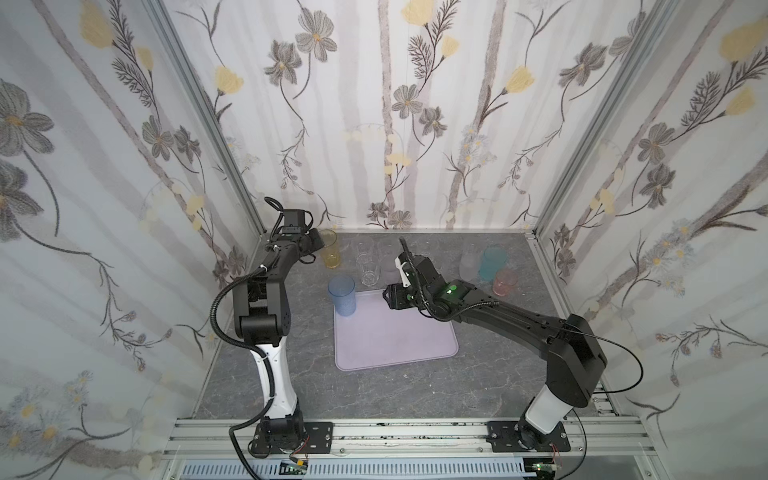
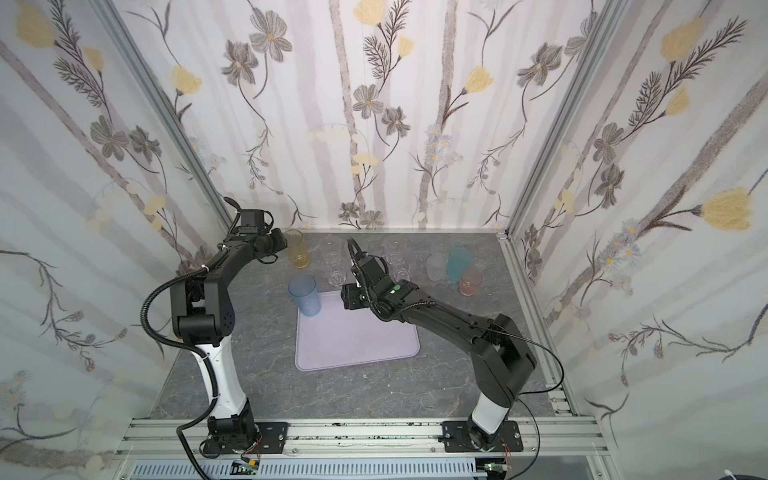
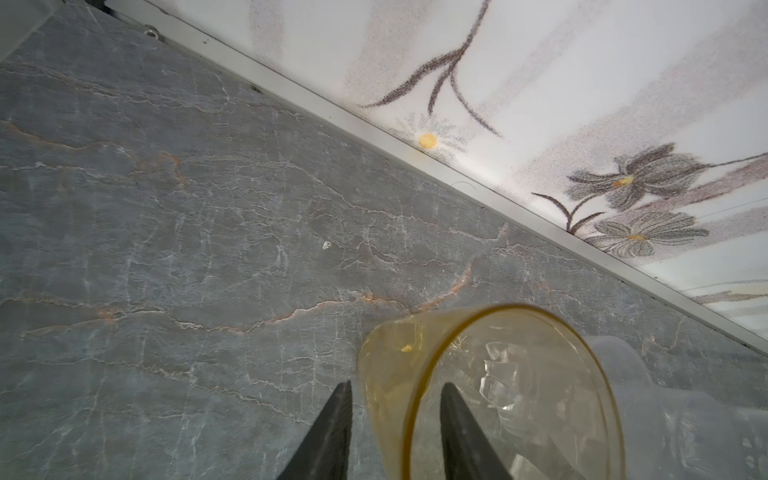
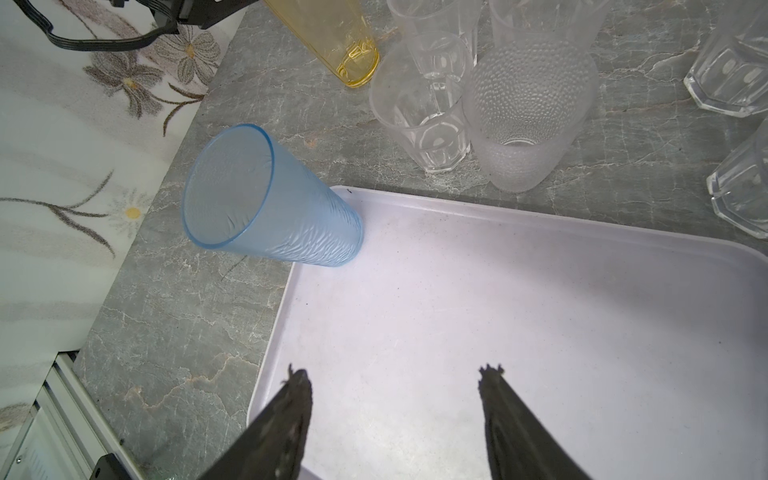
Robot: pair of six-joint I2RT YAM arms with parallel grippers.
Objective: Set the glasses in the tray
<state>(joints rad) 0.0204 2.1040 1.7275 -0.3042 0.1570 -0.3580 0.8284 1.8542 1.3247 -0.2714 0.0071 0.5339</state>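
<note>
Your left tool (image 3: 395,388) is narrow, one finger outside and one inside the amber glass (image 3: 386,357) at the far left of the table (image 4: 187,311). Whether it pinches the glass, you cannot tell. Your right tool (image 4: 395,374) hangs wide and empty over the tray (image 4: 540,311). A blue glass (image 4: 282,208) stands in the tray's corner. Clear glasses (image 4: 424,112) stand just beyond it.

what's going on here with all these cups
A two-armed robot is putting glasses into the lilac tray. The blue glass stands in the tray's far left corner. The left gripper straddles the amber glass at its rim, one finger inside, one outside; whether it grips yet is unclear. The right gripper hangs open and empty over the tray. The other glasses stand on the table.
</note>
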